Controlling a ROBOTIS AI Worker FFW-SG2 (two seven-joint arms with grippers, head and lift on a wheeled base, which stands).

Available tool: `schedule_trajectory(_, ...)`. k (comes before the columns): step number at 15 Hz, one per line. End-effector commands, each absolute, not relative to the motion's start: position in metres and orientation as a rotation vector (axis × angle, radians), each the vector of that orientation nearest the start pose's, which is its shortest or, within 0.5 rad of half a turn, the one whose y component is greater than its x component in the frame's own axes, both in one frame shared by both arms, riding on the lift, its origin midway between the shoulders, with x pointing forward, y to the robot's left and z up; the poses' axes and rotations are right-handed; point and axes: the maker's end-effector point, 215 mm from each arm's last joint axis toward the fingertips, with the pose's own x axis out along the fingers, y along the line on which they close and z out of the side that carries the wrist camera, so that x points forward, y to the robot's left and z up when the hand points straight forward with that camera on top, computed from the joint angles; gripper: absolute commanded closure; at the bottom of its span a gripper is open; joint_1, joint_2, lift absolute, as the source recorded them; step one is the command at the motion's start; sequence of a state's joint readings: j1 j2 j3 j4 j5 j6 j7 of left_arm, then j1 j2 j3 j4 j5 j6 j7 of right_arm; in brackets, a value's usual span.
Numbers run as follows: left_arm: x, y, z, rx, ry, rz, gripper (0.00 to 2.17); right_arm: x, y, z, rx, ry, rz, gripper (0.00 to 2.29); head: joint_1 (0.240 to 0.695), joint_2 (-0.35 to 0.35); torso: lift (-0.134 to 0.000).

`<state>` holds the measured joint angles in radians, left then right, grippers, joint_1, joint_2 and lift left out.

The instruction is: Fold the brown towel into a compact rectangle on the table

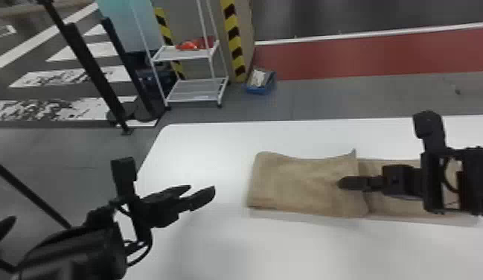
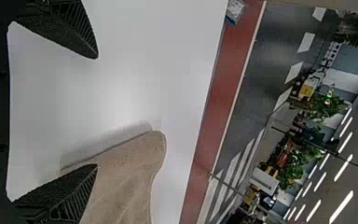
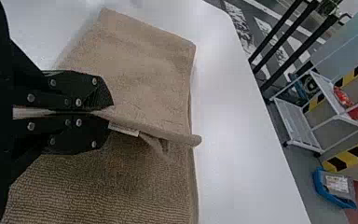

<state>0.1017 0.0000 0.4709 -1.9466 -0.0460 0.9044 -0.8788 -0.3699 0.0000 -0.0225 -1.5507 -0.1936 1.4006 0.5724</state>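
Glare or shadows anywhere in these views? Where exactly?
Head view: soft glare on the table left of the towel, faint shadow along the towel's near edge; left wrist view: pale glare on the table, grey shadow beside the towel, bright ceiling lights; right wrist view: towel darker on one side of its raised edge.

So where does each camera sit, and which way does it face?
Head view: on the robot's head, looking forward and down at the table and towel; both arms show, with left pincer and right pincer.
Left wrist view: on the left arm, looking across the table toward the red floor strip; its own open fingers show.
Right wrist view: on the right arm, looking over the towel toward the white rack; its own pincer grips the towel.
Head and right wrist views share the rack.
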Motion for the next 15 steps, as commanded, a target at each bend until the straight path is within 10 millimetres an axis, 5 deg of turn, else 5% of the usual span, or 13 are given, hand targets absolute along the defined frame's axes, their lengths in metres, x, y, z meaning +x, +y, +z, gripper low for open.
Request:
schedule_trajectory(1,0.468,0.308,-0.414,-0.323,0.535,-0.357,0.05,0.528,-0.069,-0.415,0.444,0.971,0.663,1.95,0.695,0.262,-0.124)
schedule_trajectory(4,0.467,0.312,-0.413,-0.323,0.533,-0.349,0.05,0.524,-0.073,-0.378,0.498,0.932,0.694,1.95,0.695,0.263,-0.124)
schedule_trajectory(8,0.476,0.313,-0.402,-0.286,0.481,-0.351,0.05,0.516,-0.079,-0.414,0.479,0.983,0.648,1.95,0.695,0.262,-0.124)
schedule_trajectory(9,0.477,0.312,-0.401,-0.287,0.478,-0.354,0.05,0.516,-0.080,-0.414,0.493,0.974,0.652,1.95,0.695,0.260,-0.124)
schedule_trajectory(11,0.478,0.310,-0.394,-0.286,0.437,-0.358,0.06,0.524,-0.084,-0.379,0.551,0.923,0.679,1.95,0.695,0.257,-0.124)
schedule_trajectory(15,0.484,0.285,-0.379,-0.218,0.274,-0.361,0.06,0.522,-0.086,-0.389,0.530,0.927,0.664,1.95,0.695,0.245,-0.124)
